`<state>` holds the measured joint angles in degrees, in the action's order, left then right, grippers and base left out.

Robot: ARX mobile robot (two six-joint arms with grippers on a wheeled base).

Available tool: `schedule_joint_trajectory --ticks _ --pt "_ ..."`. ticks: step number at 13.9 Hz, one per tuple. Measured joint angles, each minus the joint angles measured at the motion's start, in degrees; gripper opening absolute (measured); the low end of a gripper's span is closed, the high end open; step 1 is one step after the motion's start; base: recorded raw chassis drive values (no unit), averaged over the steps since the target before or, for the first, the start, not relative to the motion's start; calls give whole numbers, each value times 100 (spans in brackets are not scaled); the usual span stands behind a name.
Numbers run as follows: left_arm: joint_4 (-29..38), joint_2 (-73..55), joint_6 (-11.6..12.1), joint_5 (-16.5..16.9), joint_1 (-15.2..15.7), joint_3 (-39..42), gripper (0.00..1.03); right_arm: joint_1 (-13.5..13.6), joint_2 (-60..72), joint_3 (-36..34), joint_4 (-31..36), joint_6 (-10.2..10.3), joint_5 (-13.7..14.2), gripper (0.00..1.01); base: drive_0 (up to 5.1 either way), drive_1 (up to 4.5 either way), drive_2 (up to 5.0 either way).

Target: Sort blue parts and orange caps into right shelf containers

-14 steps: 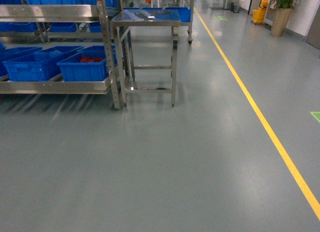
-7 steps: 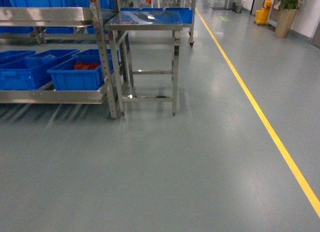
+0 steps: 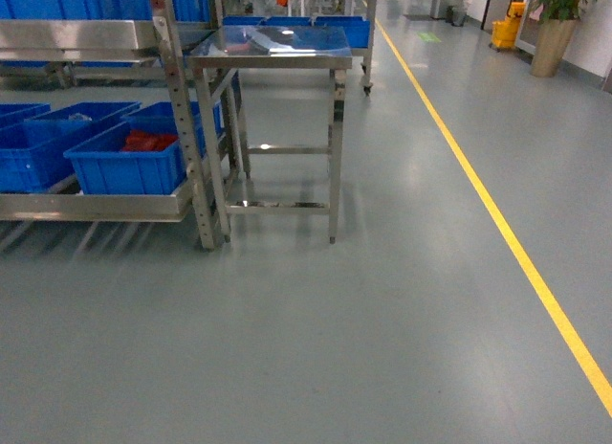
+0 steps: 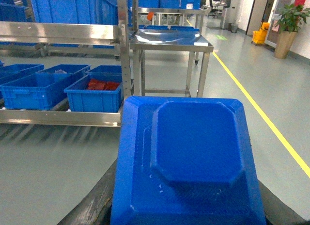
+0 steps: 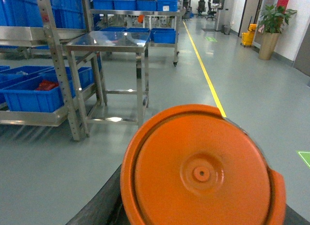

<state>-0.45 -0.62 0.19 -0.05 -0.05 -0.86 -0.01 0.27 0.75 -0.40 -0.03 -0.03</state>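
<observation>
We carried a blue part (image 4: 193,159) before the left wrist camera and an orange cap (image 5: 201,174) before the right; both grippers were partly closed, most likely on them. Blue containers (image 3: 129,157) sat on the steel shelf (image 3: 96,205), beside a steel table (image 3: 273,47).

Robot body barely visible: dark grey-black curved edges at bottom of both wrist views, detail indistinct.

Steel shelf (image 3: 96,203) at left, lower level carrying blue containers (image 3: 124,166); nearest one holds red items (image 3: 148,141). Steel counter (image 3: 273,50) just right of shelf post. Both stand on grey floor (image 3: 316,339).
</observation>
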Motion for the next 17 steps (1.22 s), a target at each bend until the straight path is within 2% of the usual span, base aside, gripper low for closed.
schedule_joint_trajectory --ticks 17 --pt "9 2 0 4 0 0 43 0 0 0 4 0 2 45 7 438 -425"
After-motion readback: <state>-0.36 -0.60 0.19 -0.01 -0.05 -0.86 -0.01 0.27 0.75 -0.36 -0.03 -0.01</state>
